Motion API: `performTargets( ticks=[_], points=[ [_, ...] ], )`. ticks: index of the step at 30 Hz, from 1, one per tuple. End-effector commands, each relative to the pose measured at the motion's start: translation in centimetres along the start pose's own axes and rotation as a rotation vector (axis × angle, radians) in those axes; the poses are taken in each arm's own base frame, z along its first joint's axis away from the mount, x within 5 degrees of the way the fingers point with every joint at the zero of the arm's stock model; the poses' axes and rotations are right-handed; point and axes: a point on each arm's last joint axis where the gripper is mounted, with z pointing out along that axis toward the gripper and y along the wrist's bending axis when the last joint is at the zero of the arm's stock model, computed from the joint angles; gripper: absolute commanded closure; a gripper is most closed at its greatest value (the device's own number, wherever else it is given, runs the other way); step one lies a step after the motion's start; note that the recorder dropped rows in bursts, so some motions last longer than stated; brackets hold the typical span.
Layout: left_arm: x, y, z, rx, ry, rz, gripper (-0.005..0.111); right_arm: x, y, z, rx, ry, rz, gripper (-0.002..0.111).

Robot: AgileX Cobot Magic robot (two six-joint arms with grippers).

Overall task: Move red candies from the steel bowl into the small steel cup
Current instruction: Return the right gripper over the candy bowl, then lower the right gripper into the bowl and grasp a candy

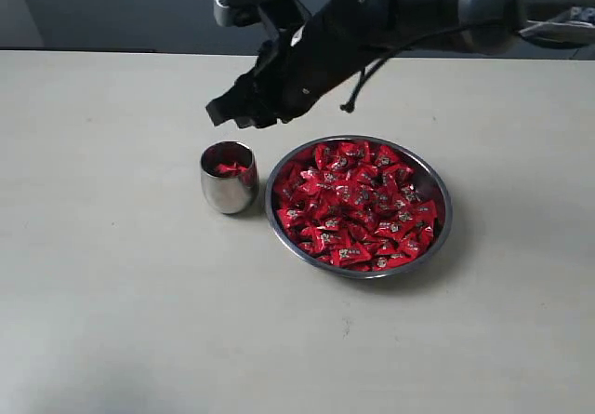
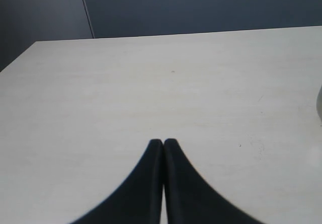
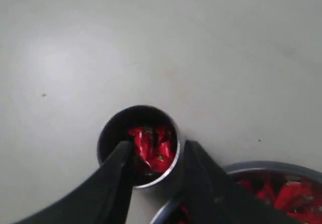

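Observation:
The small steel cup stands on the table just left of the steel bowl, and a few red candies lie inside it. The bowl is piled with red candies. My right gripper hangs above the cup and reaches in from the upper right. In the right wrist view that gripper is open, its fingers straddling the cup from above with nothing held; the candies in the cup show between them. The bowl's rim shows beside it. My left gripper is shut on nothing over bare table.
The pale table stretches wide to the left and toward the front. A dark wall runs behind the table's far edge. The black right arm crosses above the back of the table.

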Motion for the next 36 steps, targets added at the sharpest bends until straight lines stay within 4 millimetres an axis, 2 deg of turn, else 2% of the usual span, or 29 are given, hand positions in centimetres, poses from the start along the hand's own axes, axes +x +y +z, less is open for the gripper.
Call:
performTargets(
  ticks=[1,4,5,7,10,20,36],
  points=[
    [0.1,0.0,0.0,0.005,-0.008,0.002,0.106,2.7,-2.1,-2.6,0.110,-0.098,0.024,0.074],
    [0.1,0.0,0.0,0.005,-0.008,0.002,0.106,5.1,-4.5,-4.5,0.165,-0.109,0.134,0.074],
    [0.1,0.0,0.0,0.005,-0.008,0.002,0.106,6.3,-6.0,-5.9,0.199,-0.114,0.197,0.074],
    [0.1,0.0,0.0,0.005,-0.008,0.002,0.106,8.0,-7.6,-7.3,0.240,-0.102,0.247,0.074],
    [0.1,0.0,0.0,0.005,-0.008,0.002,0.106,9.6,-8.7,-7.9,0.260,-0.065,0.290,0.074],
    [0.1,0.0,0.0,0.005,-0.008,0.002,0.106,13.6,-9.6,-3.3,0.196,0.220,0.342,0.074],
    [0.1,0.0,0.0,0.005,-0.008,0.002,0.106,14.0,-9.6,-3.0,0.187,0.254,0.335,0.074]
  ],
)
